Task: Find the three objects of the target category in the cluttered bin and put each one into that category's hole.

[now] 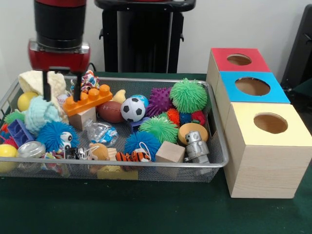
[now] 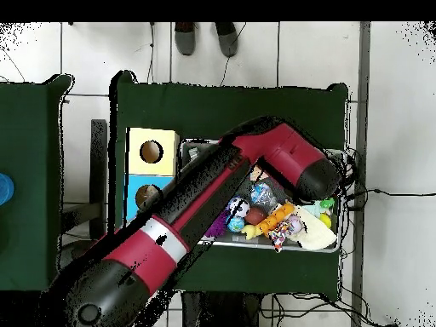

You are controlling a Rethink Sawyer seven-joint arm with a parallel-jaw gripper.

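Observation:
My gripper (image 1: 62,95) hangs open over the left end of the wire bin (image 1: 214,163), its two dark fingers (image 1: 46,87) pointing down with nothing between them. Behind them lies a cream cloth (image 1: 56,83). Beside one finger sits an orange toy brick (image 1: 90,99) on a wooden block (image 1: 83,118). A light blue fuzzy thing (image 1: 40,113) lies under the other finger. Three boxes with round holes stand right of the bin: red (image 1: 239,59), blue (image 1: 253,87), yellow (image 1: 270,123). In the overhead view the arm (image 2: 281,162) hides the gripper and much of the bin.
The bin also holds a small soccer ball (image 1: 132,109), a football (image 1: 110,111), spiky balls in green (image 1: 188,95), purple (image 1: 159,101) and blue (image 1: 141,144), a toy robot (image 1: 196,146), a wooden cube (image 1: 169,152) and yellow balls (image 1: 26,101). A person's feet (image 2: 204,38) show at the overhead view's top.

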